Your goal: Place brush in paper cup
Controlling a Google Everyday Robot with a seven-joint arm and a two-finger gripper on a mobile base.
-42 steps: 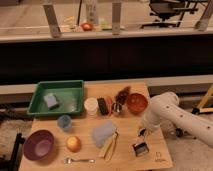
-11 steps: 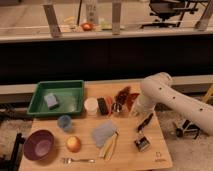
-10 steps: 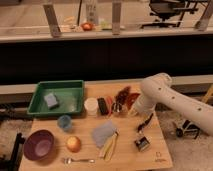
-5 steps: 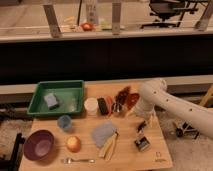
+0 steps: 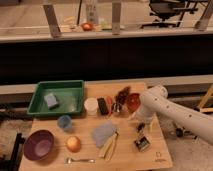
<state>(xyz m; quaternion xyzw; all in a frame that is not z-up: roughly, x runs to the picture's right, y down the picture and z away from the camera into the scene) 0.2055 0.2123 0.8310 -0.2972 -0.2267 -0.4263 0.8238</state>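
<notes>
The brush [image 5: 141,144] lies on the wooden table [image 5: 160,157] at the right front, with its squarish dark head nearest me and its slim black handle pointing away. My gripper [image 5: 141,127] is at the end of the white arm, low over the upper part of the handle. The arm hides where the two meet. The white paper cup [image 5: 91,106] stands upright near the table's middle, well left of the gripper and the brush.
A green tray [image 5: 75,107] holds a blue sponge at the back left. A small blue cup [image 5: 64,121], purple bowl [image 5: 39,145], orange fruit [image 5: 73,144] and silver fork [image 5: 80,160] are at the front left. A grey-blue cloth [image 5: 103,133], red bowl [image 5: 133,101] and black block [image 5: 103,105] are nearby.
The arm rose from beside the brush head, swung back toward the red bowl, and has now come down over the brush handle. The brush shifted a little toward the back, and the cup stayed where it was.
</notes>
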